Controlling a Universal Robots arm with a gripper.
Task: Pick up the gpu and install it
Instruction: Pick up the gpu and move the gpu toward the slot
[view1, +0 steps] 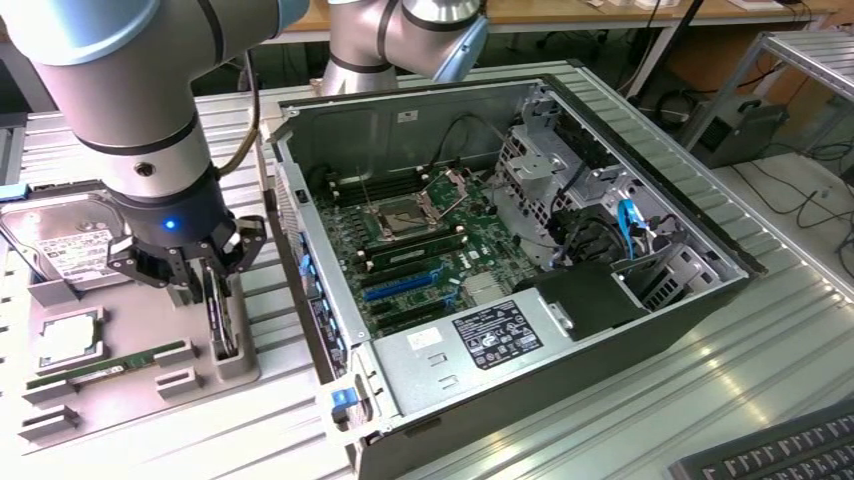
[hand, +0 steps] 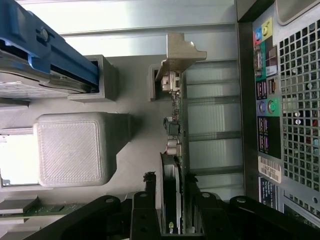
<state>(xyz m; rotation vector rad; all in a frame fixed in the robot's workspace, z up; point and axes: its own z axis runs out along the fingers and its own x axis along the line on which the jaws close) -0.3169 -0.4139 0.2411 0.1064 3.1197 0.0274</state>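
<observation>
Gripper low over gpu, fingers part open, straddling card, not clamped. Gpu stands on edge in slotted grey fixture on bench, top edge free for grasp. Open computer case just beside, motherboard facing up.

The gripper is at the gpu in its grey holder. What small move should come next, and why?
Probably close the jaws: the open gripper straddles the gpu, which stands on edge, with one finger on each side.
</observation>
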